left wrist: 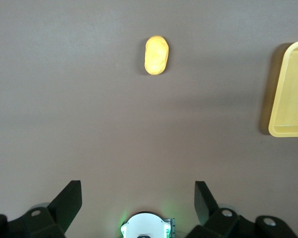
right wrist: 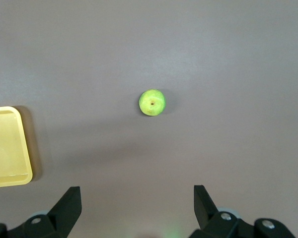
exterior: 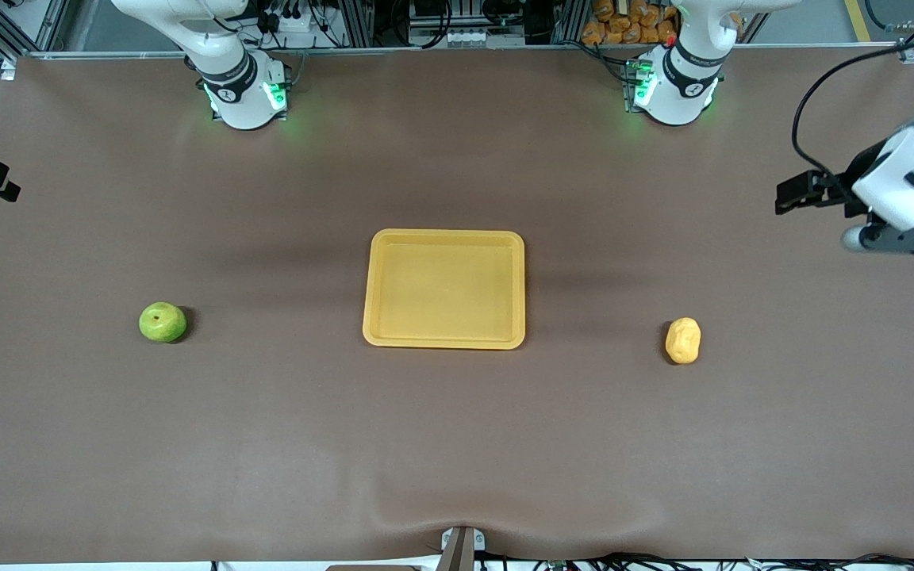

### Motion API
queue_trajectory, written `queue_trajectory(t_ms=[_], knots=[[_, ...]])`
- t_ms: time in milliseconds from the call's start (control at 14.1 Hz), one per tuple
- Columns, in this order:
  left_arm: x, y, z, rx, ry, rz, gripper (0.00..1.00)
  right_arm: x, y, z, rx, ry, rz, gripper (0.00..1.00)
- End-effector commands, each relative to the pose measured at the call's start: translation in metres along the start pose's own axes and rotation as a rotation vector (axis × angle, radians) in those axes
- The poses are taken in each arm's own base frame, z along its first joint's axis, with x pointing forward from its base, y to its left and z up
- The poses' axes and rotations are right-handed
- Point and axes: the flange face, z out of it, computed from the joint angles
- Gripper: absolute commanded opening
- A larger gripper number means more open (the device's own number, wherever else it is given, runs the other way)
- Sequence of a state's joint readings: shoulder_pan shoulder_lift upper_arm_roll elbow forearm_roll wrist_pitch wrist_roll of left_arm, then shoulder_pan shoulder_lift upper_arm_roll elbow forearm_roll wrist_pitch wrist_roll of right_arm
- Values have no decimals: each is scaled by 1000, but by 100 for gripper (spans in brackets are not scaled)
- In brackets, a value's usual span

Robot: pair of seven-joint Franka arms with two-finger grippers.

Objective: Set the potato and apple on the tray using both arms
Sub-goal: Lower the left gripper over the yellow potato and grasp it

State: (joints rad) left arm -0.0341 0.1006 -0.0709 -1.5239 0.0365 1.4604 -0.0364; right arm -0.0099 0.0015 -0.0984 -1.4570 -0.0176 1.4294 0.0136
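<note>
Potato, pale yellow-tan lumpy oval [exterior: 683, 340], lies toward left arm's end; round green apple [exterior: 162, 322] toward right arm's end; yellow-orange rimmed plastic tray [exterior: 443, 342] bare between, one item apiece. Left gripper [left wrist: 138, 197] spread wide, high over its table end; right gripper [right wrist: 137, 198] likewise agape, empty, up above its apple.

apple [right wrist: 152, 102], tray [right wrist: 10, 148], right hand [right wrist: 137, 208] open

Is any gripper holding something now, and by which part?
Nothing is held. Left gripper and right gripper hang open above the table; the lumpy yellow potato and round green apple lie untouched.
</note>
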Motion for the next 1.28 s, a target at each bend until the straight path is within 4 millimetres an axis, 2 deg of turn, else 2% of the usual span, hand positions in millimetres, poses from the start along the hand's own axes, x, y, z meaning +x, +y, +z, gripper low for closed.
queue_trajectory(t_ms=[0, 284, 640, 782, 924, 1066, 1209], knots=[[10, -5, 14, 12, -36, -20, 100, 2, 2, -2, -6, -4, 12, 100], [44, -4, 67, 10, -81, -24, 100, 9, 3, 5, -10, -14, 20, 100], [60, 3, 148, 6, -5, -82, 100, 15, 1, 14, -22, -25, 16, 100], [68, 6, 198, -3, 33, -88, 100, 16, -1, 15, -12, -26, 18, 100], [85, 6, 263, -5, -18, -79, 100, 19, 0, 19, -13, -29, 19, 100], [106, 9, 303, 26, 11, -55, 100, 24, -5, 28, -15, -45, 10, 100], [115, 15, 340, 33, 19, -35, 100, 31, -8, 38, -15, -57, 5, 100]])
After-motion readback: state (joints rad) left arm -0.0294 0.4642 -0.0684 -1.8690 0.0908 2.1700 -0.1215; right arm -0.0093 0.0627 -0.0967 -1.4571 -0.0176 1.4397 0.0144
